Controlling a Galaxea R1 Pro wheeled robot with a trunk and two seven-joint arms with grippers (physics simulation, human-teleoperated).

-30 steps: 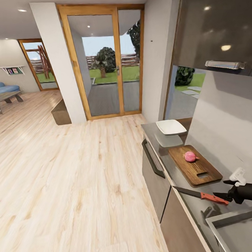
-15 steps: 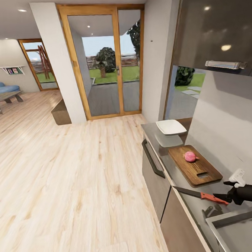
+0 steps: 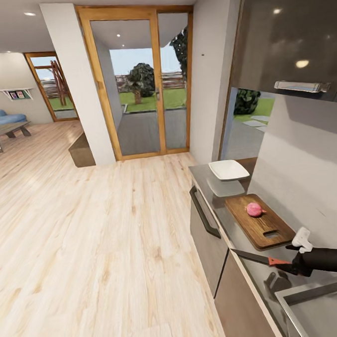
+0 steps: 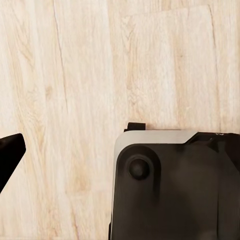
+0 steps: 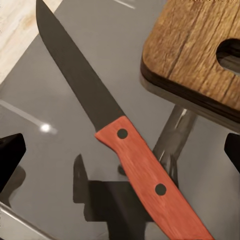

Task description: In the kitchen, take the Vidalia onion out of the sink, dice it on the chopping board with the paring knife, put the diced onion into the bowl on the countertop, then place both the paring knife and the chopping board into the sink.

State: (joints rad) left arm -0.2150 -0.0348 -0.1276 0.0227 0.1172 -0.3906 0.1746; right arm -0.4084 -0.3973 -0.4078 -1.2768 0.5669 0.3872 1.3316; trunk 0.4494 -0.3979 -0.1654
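The paring knife [image 5: 142,167] lies on the dark countertop [image 3: 243,243], red handle toward the sink [image 3: 321,306], dark blade [image 3: 251,255] pointing out over the front edge. My right gripper [image 3: 291,261] is open, a finger on either side of the red handle [image 5: 122,152], not closed on it. The chopping board [image 3: 260,221] sits just beyond the knife with the whole pinkish Vidalia onion [image 3: 254,209] on it. The white bowl [image 3: 229,169] stands at the counter's far end. In the left wrist view, one dark fingertip [image 4: 9,152] of my left gripper hangs over the floor.
A wall and a dark upper cabinet [image 3: 285,41] rise behind the counter. Grey-beige cabinet fronts with a long handle [image 3: 204,212] sit below it. Pale wood floor [image 3: 93,243] spreads to the left toward glass doors [image 3: 138,85]. Part of my base [image 4: 175,185] shows below the left wrist.
My right gripper has moved left along the counter and now covers the end of the knife's red handle. The knife, board, onion and bowl have not moved.
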